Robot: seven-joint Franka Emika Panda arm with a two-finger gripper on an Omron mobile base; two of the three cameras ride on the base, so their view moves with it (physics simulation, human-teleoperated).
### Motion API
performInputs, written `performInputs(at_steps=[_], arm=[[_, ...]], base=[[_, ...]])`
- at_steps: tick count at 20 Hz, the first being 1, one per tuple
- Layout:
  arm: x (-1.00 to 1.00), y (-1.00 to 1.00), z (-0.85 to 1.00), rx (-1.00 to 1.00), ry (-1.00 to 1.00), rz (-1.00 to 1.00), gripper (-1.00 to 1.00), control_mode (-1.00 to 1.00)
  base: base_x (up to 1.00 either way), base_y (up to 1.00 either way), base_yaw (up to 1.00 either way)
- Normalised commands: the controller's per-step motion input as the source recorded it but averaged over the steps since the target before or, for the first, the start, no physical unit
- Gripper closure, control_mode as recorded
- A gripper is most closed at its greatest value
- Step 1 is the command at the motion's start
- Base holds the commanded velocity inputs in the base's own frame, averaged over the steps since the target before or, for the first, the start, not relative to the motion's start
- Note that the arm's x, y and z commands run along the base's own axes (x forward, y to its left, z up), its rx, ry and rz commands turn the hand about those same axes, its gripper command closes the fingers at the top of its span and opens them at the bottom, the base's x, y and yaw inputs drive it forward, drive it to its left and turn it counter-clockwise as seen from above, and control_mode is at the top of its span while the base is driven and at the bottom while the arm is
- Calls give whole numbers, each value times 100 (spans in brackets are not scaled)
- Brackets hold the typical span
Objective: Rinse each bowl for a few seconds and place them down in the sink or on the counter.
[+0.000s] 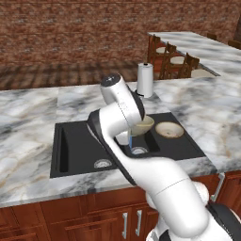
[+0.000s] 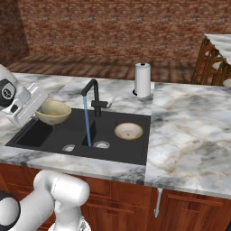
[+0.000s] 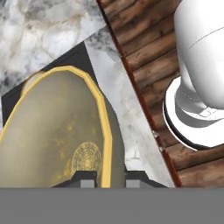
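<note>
The gripper point(image 3: 103, 178) clamps the rim of the olive bowl point(image 2: 53, 111), holding it in the air over the left basin of the black sink point(image 2: 45, 135), beside a blue stream running from the faucet point(image 2: 92, 97). The cream-rimmed bowl point(image 2: 128, 131) rests on the sink's flat right drainboard; a paper-towel roll point(image 2: 142, 80) stands on the counter point(image 2: 189, 135) behind the sink's right rear corner

Place: a home kitchen, rendered.
Worktop: veined marble tabletop point(image 2: 189, 122) over reddish-brown wooden cabinets point(image 2: 189, 212) with steel handles.
Sink: black double-basin sink point(image 2: 135, 151) at centre, gooseneck faucet point(image 2: 92, 94) running water.
At 12 o'clock: paper-towel roll point(image 2: 143, 80), brick wall point(image 2: 113, 31).
At 2 o'clock: wooden chairs point(image 1: 176, 61) beside a second marble top.
</note>
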Motion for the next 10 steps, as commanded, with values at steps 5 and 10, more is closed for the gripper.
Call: performInputs(at_steps=[5, 10], arm=[[30, 0, -27, -5, 2, -14, 100, -100], [23, -7, -21, -8, 0, -9, 100, -100]], base=[[0, 0, 0], [0, 0, 0]])
